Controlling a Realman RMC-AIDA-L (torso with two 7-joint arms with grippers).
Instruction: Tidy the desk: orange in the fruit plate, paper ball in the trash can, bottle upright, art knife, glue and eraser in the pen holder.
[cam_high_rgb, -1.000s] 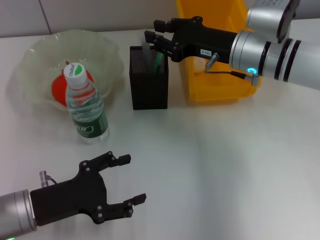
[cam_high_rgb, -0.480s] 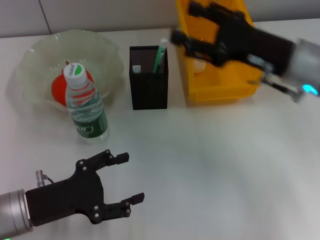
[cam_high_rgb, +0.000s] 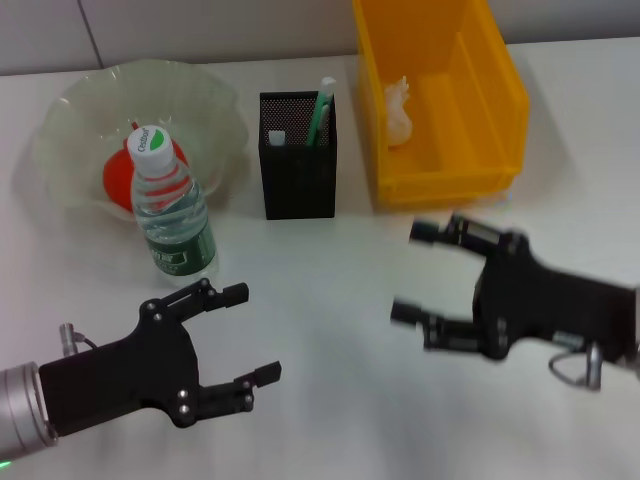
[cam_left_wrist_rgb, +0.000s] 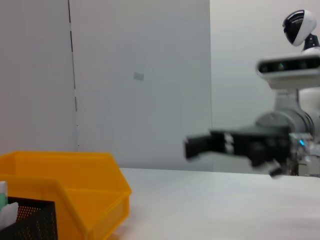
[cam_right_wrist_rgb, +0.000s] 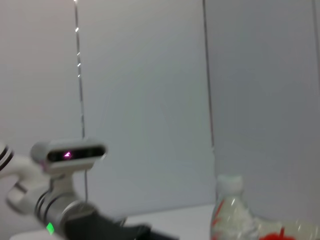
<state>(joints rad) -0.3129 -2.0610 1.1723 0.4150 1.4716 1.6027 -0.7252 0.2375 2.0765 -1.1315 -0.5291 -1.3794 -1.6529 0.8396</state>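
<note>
The orange (cam_high_rgb: 118, 181) lies in the pale-green fruit plate (cam_high_rgb: 62, 108) at the back left. The bottle (cam_high_rgb: 172, 215) stands upright in front of the plate and also shows in the right wrist view (cam_right_wrist_rgb: 227, 215). The black mesh pen holder (cam_high_rgb: 298, 175) holds a green-and-white stick (cam_high_rgb: 320, 112) and a pale block end (cam_high_rgb: 277, 137). The paper ball (cam_high_rgb: 398, 110) lies in the yellow trash can (cam_high_rgb: 440, 175). My left gripper (cam_high_rgb: 253, 333) is open and empty at the front left. My right gripper (cam_high_rgb: 409, 272) is open and empty at the front right, in front of the trash can.
The trash can (cam_left_wrist_rgb: 70, 185) and the pen holder's rim (cam_left_wrist_rgb: 30, 220) show in the left wrist view, with my right arm (cam_left_wrist_rgb: 270, 142) beyond them. White tabletop lies between the two grippers. A wall stands behind the table.
My right arm has swung from above the pen holder, over the trash can, down to the front right of the table. My left gripper has barely shifted.
</note>
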